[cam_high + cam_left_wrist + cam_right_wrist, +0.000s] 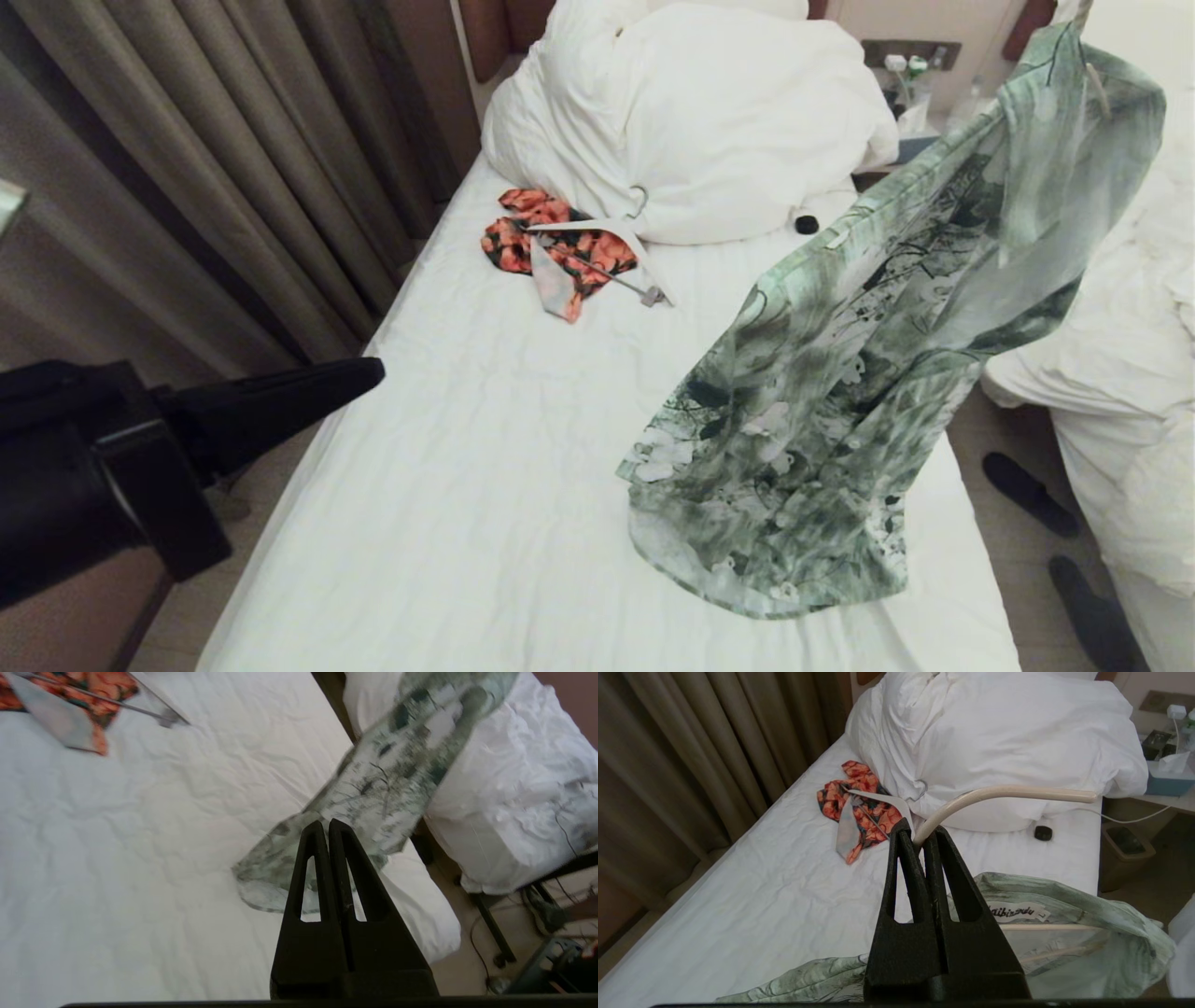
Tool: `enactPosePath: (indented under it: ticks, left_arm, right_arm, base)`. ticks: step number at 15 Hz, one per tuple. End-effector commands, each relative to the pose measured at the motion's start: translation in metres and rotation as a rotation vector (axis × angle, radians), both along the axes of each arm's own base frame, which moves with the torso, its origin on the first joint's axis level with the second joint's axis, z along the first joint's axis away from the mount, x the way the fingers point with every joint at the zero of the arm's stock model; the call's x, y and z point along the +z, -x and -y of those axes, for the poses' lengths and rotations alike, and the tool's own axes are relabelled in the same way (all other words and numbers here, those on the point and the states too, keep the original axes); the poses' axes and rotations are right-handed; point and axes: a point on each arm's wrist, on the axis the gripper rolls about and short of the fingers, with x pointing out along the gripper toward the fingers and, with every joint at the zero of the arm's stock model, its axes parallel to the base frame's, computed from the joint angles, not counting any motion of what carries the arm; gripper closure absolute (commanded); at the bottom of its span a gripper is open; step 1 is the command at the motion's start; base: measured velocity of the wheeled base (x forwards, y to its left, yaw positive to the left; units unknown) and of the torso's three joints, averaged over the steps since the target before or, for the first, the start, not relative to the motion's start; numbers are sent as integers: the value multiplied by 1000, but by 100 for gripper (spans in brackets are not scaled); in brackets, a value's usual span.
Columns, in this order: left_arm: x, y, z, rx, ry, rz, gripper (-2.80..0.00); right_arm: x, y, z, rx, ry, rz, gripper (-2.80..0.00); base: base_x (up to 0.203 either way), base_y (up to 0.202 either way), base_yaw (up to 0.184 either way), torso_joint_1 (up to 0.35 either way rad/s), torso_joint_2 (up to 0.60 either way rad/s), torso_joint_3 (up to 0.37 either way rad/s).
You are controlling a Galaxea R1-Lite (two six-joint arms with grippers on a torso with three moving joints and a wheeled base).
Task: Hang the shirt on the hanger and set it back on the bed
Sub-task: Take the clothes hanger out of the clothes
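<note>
The green-and-white floral shirt (840, 373) hangs in the air over the right side of the bed (448, 485), its hem brushing the sheet. It is draped on the cream hanger (1004, 794), whose hook is pinched in my right gripper (917, 835); the white neck label (1017, 912) and a hanger bar show just below. In the head view the hanger's top (1097, 89) peeks out at the upper right, the right gripper itself out of frame. My left gripper (325, 823) is shut and empty, held beside the bed's left edge (373, 369), pointing toward the shirt (373, 788).
An orange-red floral garment (551, 247) on a white flat-armed hanger (616, 238) lies near the heap of white pillows and duvet (709, 121). A small black object (807, 224) sits by the heap. Curtains (187, 168) line the left; a neighbouring bed (1120, 373) and slippers (1027, 490) are right.
</note>
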Motion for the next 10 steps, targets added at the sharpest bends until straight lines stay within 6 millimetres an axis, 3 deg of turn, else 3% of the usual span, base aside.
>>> enactPosePath:
  ticks: [1,4,5,6,10]
  left_arm:
    - [-11,-14,23,-32,-48,-44,0]
    - [-29,-32,57,-80,-82,-71,0]
    - [-36,-38,71,-97,-92,-77,-36]
    - [-42,-44,84,-109,-98,-74,-280]
    - [-69,-74,127,-132,-155,-3,-280]
  right_arm:
    - [-2,-6,-1,-15,-2,-12,0]
    - [-7,-26,-6,-45,-2,-39,0]
    - [-8,-31,-7,-53,-5,-35,0]
    - [-9,-37,-8,-66,-9,-29,0]
    - [-14,-46,-6,-90,-2,-46,0]
  base:
    - [0,0,0,0,0,0]
    - [0,0,0,0,0,0]
    - [0,0,0,0,0,0]
    - [0,0,0,0,0,0]
    - [0,0,0,0,0,0]
